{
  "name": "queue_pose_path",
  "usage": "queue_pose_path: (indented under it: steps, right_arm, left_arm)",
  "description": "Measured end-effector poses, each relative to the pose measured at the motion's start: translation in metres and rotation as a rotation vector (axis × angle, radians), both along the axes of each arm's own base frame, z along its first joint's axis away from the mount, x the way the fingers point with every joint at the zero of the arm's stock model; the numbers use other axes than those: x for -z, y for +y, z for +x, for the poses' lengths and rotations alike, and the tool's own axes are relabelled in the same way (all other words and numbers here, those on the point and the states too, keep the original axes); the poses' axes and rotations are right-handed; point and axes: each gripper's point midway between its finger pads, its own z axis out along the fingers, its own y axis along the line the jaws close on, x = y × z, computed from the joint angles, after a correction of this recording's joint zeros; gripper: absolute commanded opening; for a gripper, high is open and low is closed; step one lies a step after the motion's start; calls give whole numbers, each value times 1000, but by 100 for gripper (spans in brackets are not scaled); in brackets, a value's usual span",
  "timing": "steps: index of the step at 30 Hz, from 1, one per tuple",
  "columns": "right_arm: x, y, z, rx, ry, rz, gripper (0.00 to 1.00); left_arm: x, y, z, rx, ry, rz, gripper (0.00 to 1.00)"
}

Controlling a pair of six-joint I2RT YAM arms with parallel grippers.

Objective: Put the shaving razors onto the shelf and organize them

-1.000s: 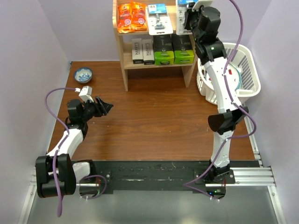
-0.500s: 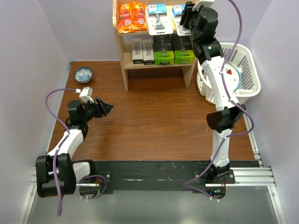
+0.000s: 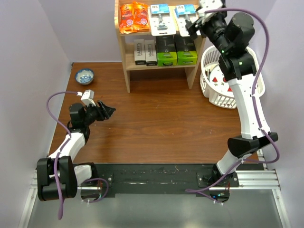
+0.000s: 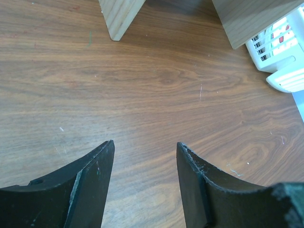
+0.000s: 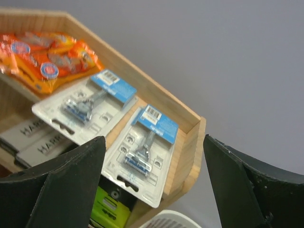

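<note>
The wooden shelf [image 3: 126, 71] stands at the back of the table. Two blister-card razors [image 3: 160, 20] [image 3: 182, 18] lie side by side on its top board. Below sit two HARRY'S boxes [image 3: 145, 51] and two black boxes with green ends [image 3: 166, 51] [image 3: 186, 50]. My right gripper [image 3: 195, 23] hovers open and empty beside the shelf's top right corner. In the right wrist view the right-hand card [image 5: 142, 152] rests on the top board, apart from my open right gripper [image 5: 153, 138]. My left gripper [image 3: 108, 111] [image 4: 145, 144] is open over bare table.
Orange snack packets [image 3: 134, 16] [image 5: 42, 59] fill the left of the top board. A white slatted basket [image 3: 232, 78] [image 4: 280, 52] stands right of the shelf. A small blue bowl [image 3: 85, 75] sits at the table's left. The shelf's feet [image 4: 121, 16] show ahead of my left gripper.
My right gripper has opened, letting go of the right blister card on the top board, and has risen and turned. The left arm has barely moved.
</note>
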Motion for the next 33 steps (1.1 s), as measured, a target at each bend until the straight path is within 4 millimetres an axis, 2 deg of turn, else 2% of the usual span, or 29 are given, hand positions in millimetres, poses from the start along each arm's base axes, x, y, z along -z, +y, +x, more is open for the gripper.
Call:
queue_pose_path:
  steps: [4, 8, 9, 10, 15, 17, 19, 26, 29, 33]
  right_arm:
    - [45, 5, 18, -5, 66, -198, 84]
    - [100, 7, 35, -14, 155, -347, 60]
    - [108, 8, 37, -16, 168, -369, 48]
    - [114, 8, 39, -18, 179, -388, 45]
    - [119, 7, 41, -18, 176, -433, 45]
    - [118, 6, 43, -11, 164, -441, 37]
    - [117, 6, 43, -8, 160, -446, 35]
    - [127, 8, 56, 1, 171, -443, 37]
    - [135, 11, 62, 4, 187, -449, 44]
    - [135, 13, 64, 14, 176, -452, 45]
  left_arm:
    - [1, 0, -1, 0, 3, 0, 60]
    - [-1, 0, -2, 0, -7, 2, 60]
    - [-2, 0, -2, -1, -10, 2, 60]
    - [-3, 0, -2, 0, -13, 3, 60]
    - [-5, 2, -3, -6, -22, 4, 60]
    - [-3, 4, -4, -13, -14, 3, 60]
    - [-2, 4, -5, -14, -11, 3, 60]
    - [-1, 4, -5, -15, -5, 2, 60]
    - [-1, 5, -5, -17, -6, 2, 60]
    - [0, 6, -5, -20, -5, 2, 60]
